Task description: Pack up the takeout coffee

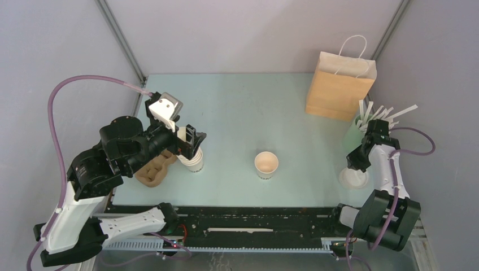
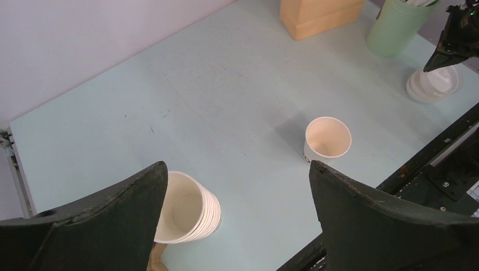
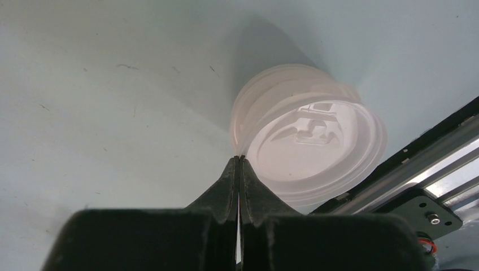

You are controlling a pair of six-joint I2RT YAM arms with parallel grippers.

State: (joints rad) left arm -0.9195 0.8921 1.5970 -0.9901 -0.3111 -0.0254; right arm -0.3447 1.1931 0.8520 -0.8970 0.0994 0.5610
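Lidding step: right fingers [image 3: 239, 164] pinched shut at the lid stack's [image 3: 308, 147] rim in front of the bag [image 1: 339, 84], catch unclear, left fingers [image 1: 193, 140] wide and empty, cup [image 1: 266, 165] standing lidless front-left of the bag, so next lift one lid across.

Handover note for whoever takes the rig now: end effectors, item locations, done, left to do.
Left end effector: open, above the cup stack, holding nothing.
Right end effector: shut at the lid stack's rim; unclear whether a lid is pinched.
Cup: upright mid-table, unlidded. Paper bag: standing, far right.
Done: single cup set out. Left: lid it, bag it.
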